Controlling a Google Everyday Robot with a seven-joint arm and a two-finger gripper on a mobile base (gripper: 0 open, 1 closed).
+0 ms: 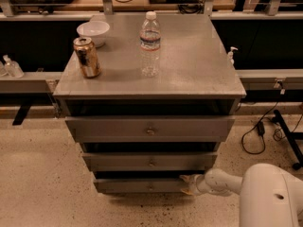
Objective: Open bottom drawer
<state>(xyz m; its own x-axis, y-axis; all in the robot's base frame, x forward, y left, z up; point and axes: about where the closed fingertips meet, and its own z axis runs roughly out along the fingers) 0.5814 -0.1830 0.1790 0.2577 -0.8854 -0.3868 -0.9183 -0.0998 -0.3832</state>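
Bottom drawer point(139, 186); pincer point(187, 184) at its right

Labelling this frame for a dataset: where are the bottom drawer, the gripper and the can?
bottom drawer point(123, 186): camera view, bare front left of knob.
gripper point(187, 184): camera view, its tip, at the drawer's right end.
can point(87, 57): camera view, middle of its side.

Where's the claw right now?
Low in the camera view, right of centre: the claw is at the right end of the bottom drawer front.

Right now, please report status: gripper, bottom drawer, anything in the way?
Gripper low, at right end of bottom drawer front. Drawer not pulled far out. Nothing seen blocking it.
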